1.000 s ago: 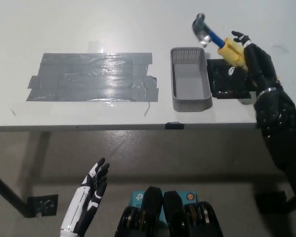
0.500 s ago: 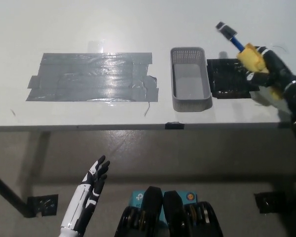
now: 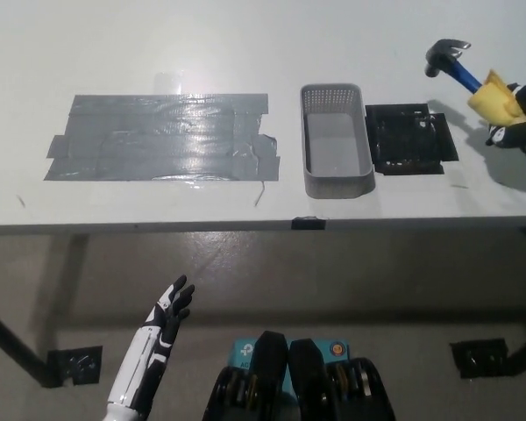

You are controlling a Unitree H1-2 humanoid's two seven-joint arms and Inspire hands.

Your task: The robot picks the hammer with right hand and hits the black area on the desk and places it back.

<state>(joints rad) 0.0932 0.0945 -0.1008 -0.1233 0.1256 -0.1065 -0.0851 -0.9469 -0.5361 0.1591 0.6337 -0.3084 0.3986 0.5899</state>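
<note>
- The white left hand [image 3: 168,312] is seen nearest the camera, below the front edge of the white tabletop [image 3: 245,53] and well apart from everything on it; it holds nothing and its fingers are spread.
- A small black clip-like piece [image 3: 308,223] is fixed on the front edge of the tabletop, just in front of the grey perforated plastic basket [image 3: 337,178].
- The grey basket is placed upright on the tabletop and nothing is seen inside it.
- To the left of the basket, a wide patch of shiny grey tape strips [image 3: 162,137] is stuck flat on the tabletop, its right end just beside the basket.
- Just to the right of the basket, the square black area [image 3: 410,139] lies flat on the tabletop; nothing rests on it.
- Further right of the basket, at the picture's edge, the black right hand [image 3: 519,123] is closed around the yellow grip of the hammer with the blue shaft and dark metal head [image 3: 467,74].
- The hammer is held tilted, its head pointing up and toward the basket's far side, above the tabletop beyond the far right corner of the black area and apart from it.
</note>
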